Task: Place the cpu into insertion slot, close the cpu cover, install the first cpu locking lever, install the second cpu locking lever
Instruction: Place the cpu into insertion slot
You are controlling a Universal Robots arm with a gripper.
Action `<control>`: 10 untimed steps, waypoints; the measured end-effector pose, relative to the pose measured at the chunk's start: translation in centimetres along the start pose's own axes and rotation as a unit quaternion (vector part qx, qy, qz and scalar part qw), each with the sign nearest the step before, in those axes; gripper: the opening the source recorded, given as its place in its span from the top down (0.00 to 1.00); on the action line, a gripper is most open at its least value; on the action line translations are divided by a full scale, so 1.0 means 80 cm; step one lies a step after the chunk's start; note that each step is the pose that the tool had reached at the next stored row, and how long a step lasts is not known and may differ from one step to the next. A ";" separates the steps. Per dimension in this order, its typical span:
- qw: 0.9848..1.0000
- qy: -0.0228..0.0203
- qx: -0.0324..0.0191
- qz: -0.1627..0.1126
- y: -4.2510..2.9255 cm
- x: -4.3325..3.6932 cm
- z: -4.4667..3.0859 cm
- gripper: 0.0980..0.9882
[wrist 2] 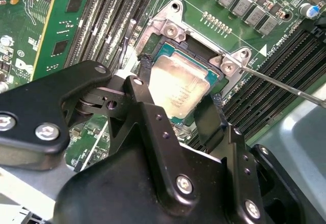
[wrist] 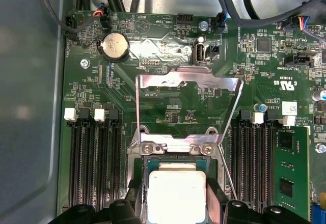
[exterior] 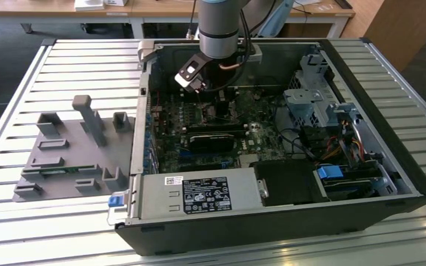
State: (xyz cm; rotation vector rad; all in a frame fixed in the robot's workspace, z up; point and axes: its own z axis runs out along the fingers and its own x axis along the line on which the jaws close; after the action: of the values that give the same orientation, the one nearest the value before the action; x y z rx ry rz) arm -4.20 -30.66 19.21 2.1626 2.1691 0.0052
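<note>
The cpu (wrist 2: 178, 84), a small square chip with a dull silver top, lies in or just over the insertion slot (wrist 2: 169, 29), squarely inside its silvery rim. My gripper (wrist 2: 175, 99) reaches down into the open computer case (exterior: 390, 138) and its black fingers (wrist 2: 144, 84) stand open on either side of the chip. In the first wrist view the cpu (wrist: 175, 193) sits between the same fingers (wrist: 218, 201). The cpu cover (wrist: 188, 79) stands swung open beyond the slot, its window showing the board behind. A thin locking lever (wrist 2: 285, 86) juts out loose beside the socket.
Memory slots (wrist: 94, 163) flank the socket on both sides, with one green memory stick (wrist: 288, 168) fitted. A long black block (exterior: 213, 138) and the grey power supply (exterior: 198, 194) lie nearer the case front. A grey fixture plate (exterior: 72, 149) rests on the slatted table.
</note>
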 end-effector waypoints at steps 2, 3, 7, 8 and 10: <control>1.000 0.000 0.000 0.000 0.0000 0.000 -0.0001 0.42; 1.000 0.000 0.000 0.000 0.0001 0.000 -0.0001 0.42; 1.000 0.000 0.000 0.000 0.0000 0.000 -0.0013 0.42; 1.000 0.000 0.000 0.000 0.0001 0.000 -0.0020 0.42; 1.000 0.000 0.000 0.000 0.0002 0.000 -0.0043 0.42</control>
State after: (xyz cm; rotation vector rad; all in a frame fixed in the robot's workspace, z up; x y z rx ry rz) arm -4.20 -30.68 19.56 2.1627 2.1691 0.0054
